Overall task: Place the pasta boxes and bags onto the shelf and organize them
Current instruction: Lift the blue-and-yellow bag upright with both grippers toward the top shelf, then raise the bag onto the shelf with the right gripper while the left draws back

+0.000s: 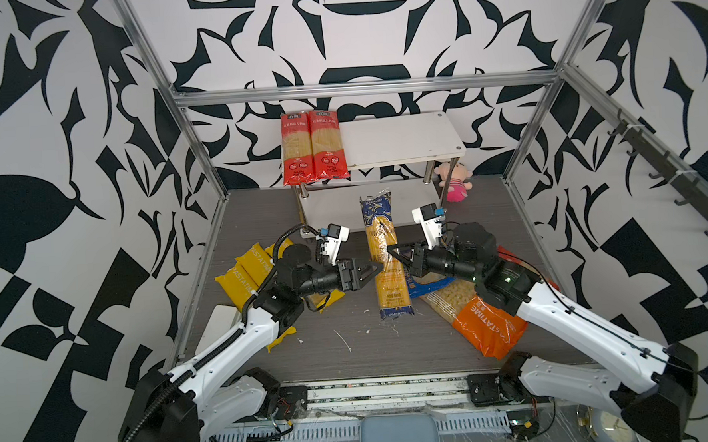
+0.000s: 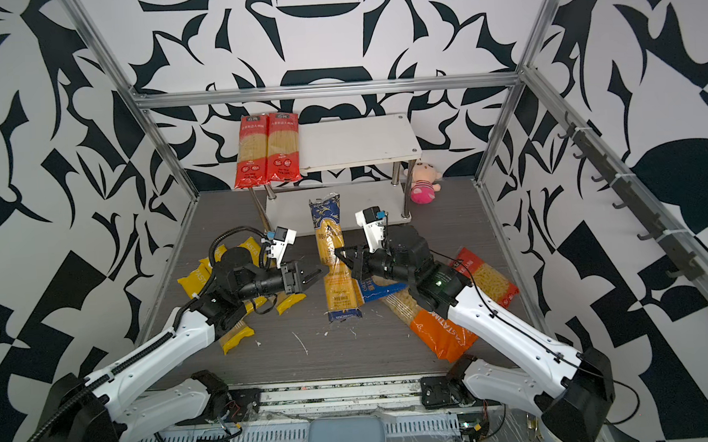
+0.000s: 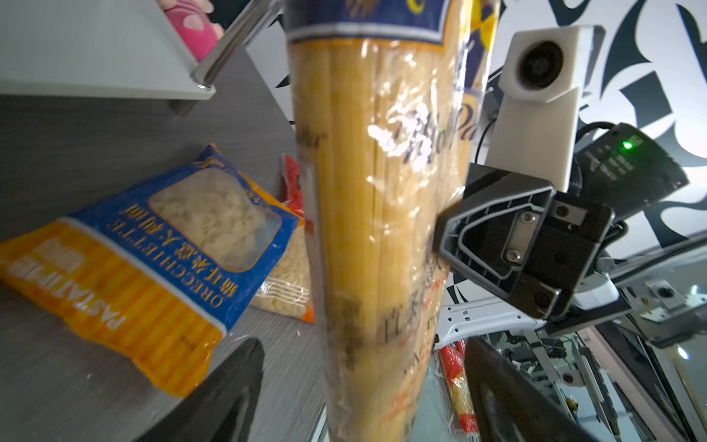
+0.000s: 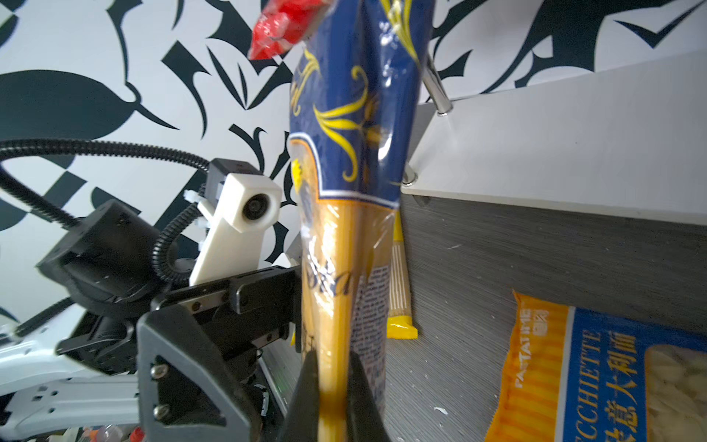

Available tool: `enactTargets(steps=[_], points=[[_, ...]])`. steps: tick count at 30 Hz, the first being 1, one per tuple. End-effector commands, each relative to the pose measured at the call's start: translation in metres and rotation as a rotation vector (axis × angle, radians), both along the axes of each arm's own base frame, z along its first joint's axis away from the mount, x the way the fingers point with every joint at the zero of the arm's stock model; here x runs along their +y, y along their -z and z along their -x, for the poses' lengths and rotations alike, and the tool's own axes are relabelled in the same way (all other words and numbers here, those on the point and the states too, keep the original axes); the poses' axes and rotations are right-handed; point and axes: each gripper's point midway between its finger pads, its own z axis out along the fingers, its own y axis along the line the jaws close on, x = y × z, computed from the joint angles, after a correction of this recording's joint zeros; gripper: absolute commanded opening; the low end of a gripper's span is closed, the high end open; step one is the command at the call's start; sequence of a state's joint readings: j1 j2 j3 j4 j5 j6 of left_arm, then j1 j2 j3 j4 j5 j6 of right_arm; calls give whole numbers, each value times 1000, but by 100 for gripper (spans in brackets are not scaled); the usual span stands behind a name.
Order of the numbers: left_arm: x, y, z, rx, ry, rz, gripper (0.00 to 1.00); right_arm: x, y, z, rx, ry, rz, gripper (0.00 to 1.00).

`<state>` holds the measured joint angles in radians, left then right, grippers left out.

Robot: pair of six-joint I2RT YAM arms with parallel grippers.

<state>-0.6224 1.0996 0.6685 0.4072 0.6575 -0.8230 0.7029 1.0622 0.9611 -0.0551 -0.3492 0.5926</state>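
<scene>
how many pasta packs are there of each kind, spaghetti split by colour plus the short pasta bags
red spaghetti packs: 2
dark blue spaghetti pack: 1
yellow spaghetti packs: 3
short-pasta bags: 3
total: 9

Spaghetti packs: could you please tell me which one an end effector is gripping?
The dark blue pack, pinched by the right end effector; the red pair and the yellow packs lie ungripped.
</scene>
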Motion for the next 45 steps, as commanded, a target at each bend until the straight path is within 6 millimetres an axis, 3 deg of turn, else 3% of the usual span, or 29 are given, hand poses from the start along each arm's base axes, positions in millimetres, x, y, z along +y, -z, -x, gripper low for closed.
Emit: enactTargets(steps=[1,4,7,11,14,20,26,33,39,41,45], points=[[-8,-35,8,-105,87,80,78,6,-94,13,-225,-90,-168,0],[-12,-46,8,-126,114,95,68,7,-103,11,-228,-114,-184,0],[-15,-54,8,-135,136,106,51,9,-106,8,-219,-125,-206,0],[-17,-62,8,-145,147,117,33,9,-101,3,-198,-117,-199,1],[-17,-68,8,-152,149,121,27,6,-95,0,-185,-101,-188,8],[-19,-92,3,-178,140,138,20,-13,-74,-4,-129,-48,-157,32],[-15,-115,-7,-201,108,161,15,-37,-48,1,-71,4,-139,46],[-13,-142,-20,-239,81,189,15,-31,-19,19,35,-85,-152,78],[-15,-165,-25,-269,75,224,16,-23,-16,23,34,-122,-194,77],[-14,-172,-24,-282,73,234,16,-21,-17,20,30,-120,-212,71],[-19,-167,-40,-255,51,222,18,-17,-33,17,-8,-137,-296,58]])
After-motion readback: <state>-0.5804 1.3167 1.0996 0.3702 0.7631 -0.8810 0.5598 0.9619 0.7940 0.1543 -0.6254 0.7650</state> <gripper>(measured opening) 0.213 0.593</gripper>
